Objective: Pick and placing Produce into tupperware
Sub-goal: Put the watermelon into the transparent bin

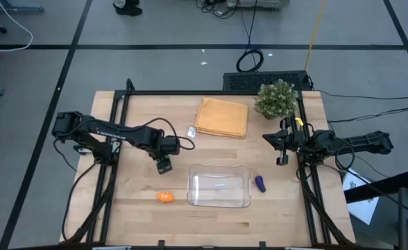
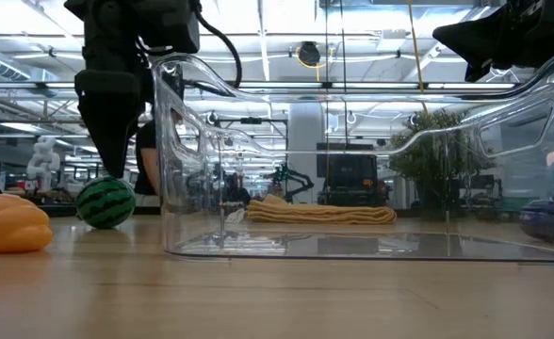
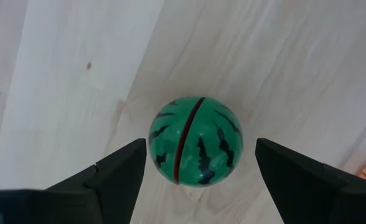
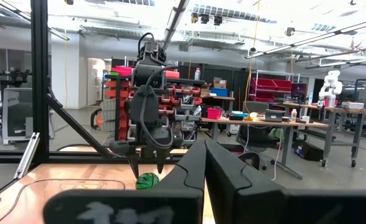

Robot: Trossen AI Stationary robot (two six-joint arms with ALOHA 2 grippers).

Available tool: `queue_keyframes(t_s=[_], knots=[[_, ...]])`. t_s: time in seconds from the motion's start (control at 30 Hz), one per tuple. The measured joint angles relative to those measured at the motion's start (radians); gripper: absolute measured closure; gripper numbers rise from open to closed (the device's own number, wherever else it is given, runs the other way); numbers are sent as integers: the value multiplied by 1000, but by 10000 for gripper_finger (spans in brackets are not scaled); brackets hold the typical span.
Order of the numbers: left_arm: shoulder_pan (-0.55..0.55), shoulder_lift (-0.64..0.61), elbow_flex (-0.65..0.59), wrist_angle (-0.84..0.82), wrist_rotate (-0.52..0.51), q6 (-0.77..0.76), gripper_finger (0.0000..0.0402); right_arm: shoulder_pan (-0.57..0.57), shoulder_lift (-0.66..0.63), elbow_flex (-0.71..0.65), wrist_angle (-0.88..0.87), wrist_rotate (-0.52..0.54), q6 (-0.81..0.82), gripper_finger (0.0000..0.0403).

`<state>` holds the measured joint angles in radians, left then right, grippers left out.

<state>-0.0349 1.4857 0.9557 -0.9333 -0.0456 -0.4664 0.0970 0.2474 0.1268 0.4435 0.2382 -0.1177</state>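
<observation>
The dark-green striped ball (image 3: 195, 149) rests on the bare wood, and its red seam faces the left wrist camera. My left gripper (image 3: 200, 148) is open and points down over the ball, one finger on each side with a gap to it. From table height the ball (image 2: 105, 202) sits just below that gripper (image 2: 112, 155). The orange piece (image 1: 164, 197) lies near the table's front, left of the clear tupperware (image 1: 219, 187). The purple-blue eggplant (image 1: 259, 183) lies just right of the tupperware. My right gripper (image 1: 282, 149) is shut and waits near the right edge.
A folded orange-tan cloth (image 1: 222, 117) and a bushy potted plant (image 1: 276, 98) sit toward the far edge. A small white object (image 1: 192, 131) lies left of the cloth. Bare wood lies between my left gripper and the tupperware's left wall (image 2: 169, 160).
</observation>
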Motion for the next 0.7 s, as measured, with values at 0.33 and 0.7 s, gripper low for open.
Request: queue_keyframes(t_s=[0.33,0.7], knots=[[0,0,-70,63,-1,-13,93,0,0,0,0,0,0,403],[0,0,-79,124,-5,14,94,0,0,0,0,0,1,403]])
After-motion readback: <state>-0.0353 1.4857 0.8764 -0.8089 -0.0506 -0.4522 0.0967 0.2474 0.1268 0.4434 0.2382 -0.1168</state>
